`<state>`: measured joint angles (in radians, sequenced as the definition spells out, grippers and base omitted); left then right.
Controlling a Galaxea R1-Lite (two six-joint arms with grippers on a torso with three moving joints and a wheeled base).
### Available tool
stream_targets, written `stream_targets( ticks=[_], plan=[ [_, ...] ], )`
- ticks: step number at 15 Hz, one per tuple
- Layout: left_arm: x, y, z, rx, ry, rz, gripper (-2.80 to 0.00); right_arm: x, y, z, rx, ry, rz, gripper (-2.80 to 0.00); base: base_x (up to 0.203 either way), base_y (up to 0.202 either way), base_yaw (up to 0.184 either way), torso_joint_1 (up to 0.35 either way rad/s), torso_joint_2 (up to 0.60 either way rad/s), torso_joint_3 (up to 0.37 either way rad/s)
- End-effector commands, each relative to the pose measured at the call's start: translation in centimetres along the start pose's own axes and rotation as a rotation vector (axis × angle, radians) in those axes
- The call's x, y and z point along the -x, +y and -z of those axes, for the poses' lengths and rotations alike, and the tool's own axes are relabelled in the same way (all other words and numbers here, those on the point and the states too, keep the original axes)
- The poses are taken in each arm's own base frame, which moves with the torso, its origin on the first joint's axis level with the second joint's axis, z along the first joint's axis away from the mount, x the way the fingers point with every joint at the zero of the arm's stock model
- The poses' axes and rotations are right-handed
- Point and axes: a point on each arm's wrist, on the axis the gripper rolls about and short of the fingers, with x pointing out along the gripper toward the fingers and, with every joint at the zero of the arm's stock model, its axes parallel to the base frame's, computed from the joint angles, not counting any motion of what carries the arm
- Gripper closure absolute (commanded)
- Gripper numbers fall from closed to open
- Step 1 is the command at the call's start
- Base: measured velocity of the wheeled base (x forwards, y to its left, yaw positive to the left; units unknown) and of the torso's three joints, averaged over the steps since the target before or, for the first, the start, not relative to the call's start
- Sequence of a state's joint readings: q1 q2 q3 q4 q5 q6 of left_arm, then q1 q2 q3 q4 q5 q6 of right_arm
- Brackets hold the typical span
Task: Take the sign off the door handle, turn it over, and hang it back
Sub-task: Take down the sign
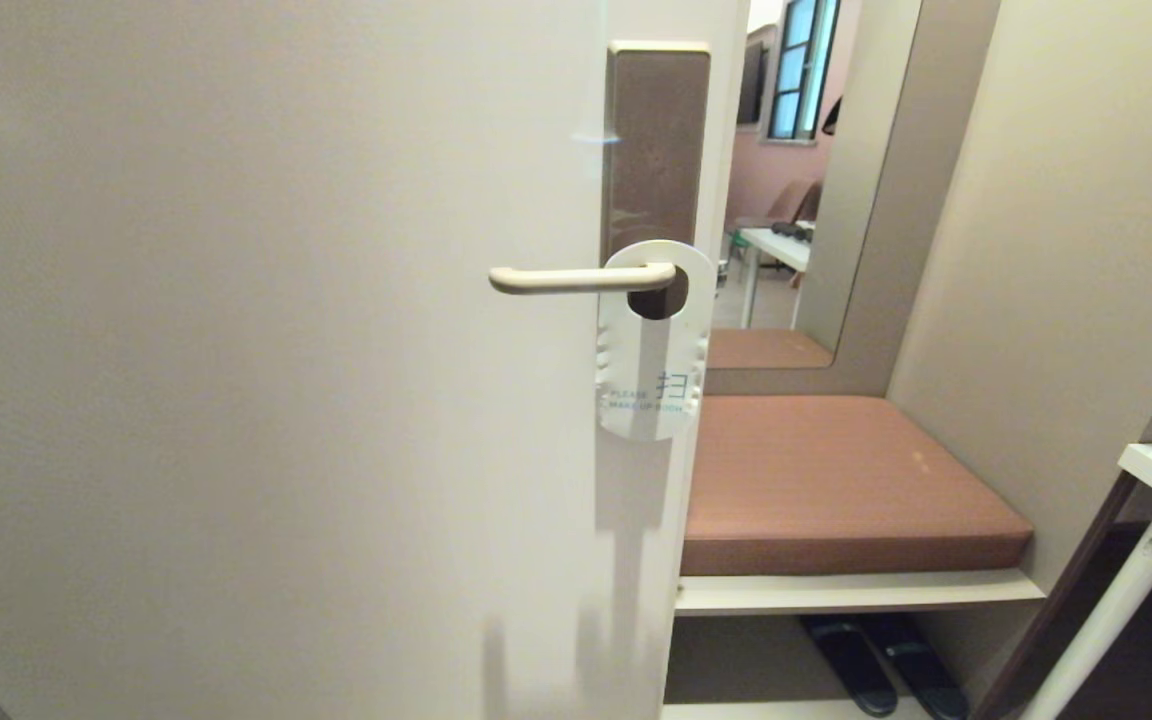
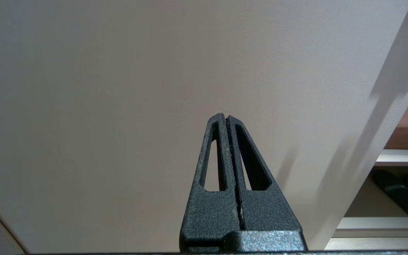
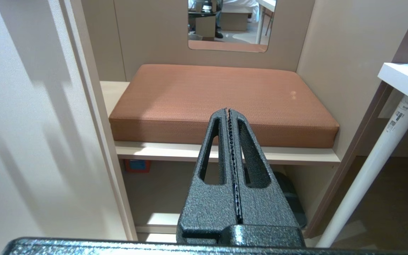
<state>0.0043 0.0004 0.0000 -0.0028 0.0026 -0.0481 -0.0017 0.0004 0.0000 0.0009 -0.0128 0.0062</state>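
Well apart: sign, closed jaws.

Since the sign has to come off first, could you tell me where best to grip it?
Grip the sign at its free lower end, below the door handle, probably coming from the open door-edge side. It hangs flat, hole looped over the lever, so only the lower edges offer room.

The sign hangs on the door handle, white side out, with "PLEASE MAKE UP ROOM" printed near its lower end. The handle passes through the sign's oval hole, close to the door's right edge, in front of the tall brown plate. Past that edge, a brown cushion lies on a bench shelf, a mirror above it and dark slippers beneath.
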Motion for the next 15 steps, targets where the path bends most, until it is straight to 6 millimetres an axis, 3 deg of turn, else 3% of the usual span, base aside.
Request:
stream_targets(
  ticks=[1,7,11,15],
  plan=[
    [0.0,0.0,0.0,0.001,-0.001,-0.001,0.0,0.0,0.0,0.0,0.0,-0.001,-0.001,0.0,0.0,0.0,0.0,0.0,0.0,0.0],
    [0.0,0.0,0.0,0.001,-0.001,-0.001,0.0,0.0,0.0,-0.1,0.042,-0.003,-0.019,0.0,0.0,0.0,0.0,0.0,0.0,0.0],
    [0.0,0.0,0.0,0.002,-0.001,-0.001,0.0,0.8,0.3,-2.4,0.06,-0.062,-0.145,0.0,0.0,0.0,0.0,0.0,0.0,0.0],
    [0.0,0.0,0.0,0.001,-0.001,-0.001,0.0,0.7,0.4,-4.6,0.058,-0.038,-0.159,0.0,0.0,0.0,0.0,0.0,0.0,0.0]
  ],
)
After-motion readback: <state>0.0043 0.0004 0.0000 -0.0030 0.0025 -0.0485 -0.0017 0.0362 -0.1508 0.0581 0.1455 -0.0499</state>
